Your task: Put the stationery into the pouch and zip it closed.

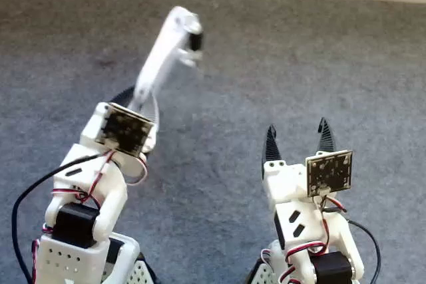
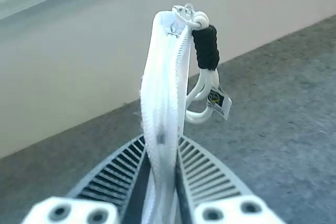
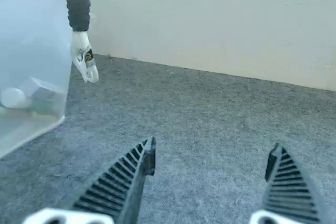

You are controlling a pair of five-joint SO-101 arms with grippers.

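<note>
- Left gripper (image 2: 161, 145): jaws clamped on one end of the pouch (image 2: 164, 77), holding it upright, clear of the grey carpet (image 1: 266, 64).
- Pouch: zip slider (image 2: 182, 15) with black cord pull (image 2: 206, 45) sits at its top end. The teeth look open along the visible edge. Stationery (image 3: 31, 95) lies low inside it.
- Right gripper (image 3: 212, 150): wide open, empty, beside the pouch and apart from it.
- Judgement: the zip is not yet closed. Pinch the pull and draw along the zip line, left clamp firm.
</note>
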